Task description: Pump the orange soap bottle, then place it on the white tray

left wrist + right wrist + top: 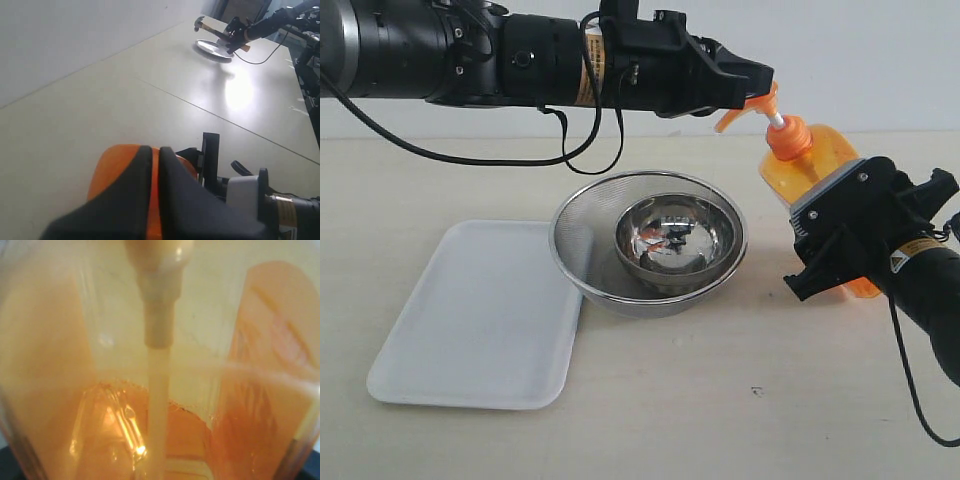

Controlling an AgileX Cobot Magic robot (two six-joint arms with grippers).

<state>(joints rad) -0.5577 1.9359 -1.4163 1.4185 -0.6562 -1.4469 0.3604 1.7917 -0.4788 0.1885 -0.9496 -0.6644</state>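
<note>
The orange soap bottle (823, 160) leans toward the bowls at the right of the table, its base down near the tabletop. My right gripper (832, 240) is shut on its body. In the right wrist view the bottle (235, 405) fills the frame, with its dip tube and liquid showing, and the jaws are hidden. My left gripper (761, 84) reaches across from the left, shut, its tips on top of the orange pump head (748, 108). In the left wrist view the closed fingers (175, 180) lie over the pump head (112, 167). The white tray (470, 315) lies bare at the front left.
A round steel mesh strainer (582, 262) holding a smaller steel bowl (675, 240) stands between the tray and the bottle, under the pump spout. The left arm spans the back of the table. Far off in the left wrist view another arm works over a plate (214, 49).
</note>
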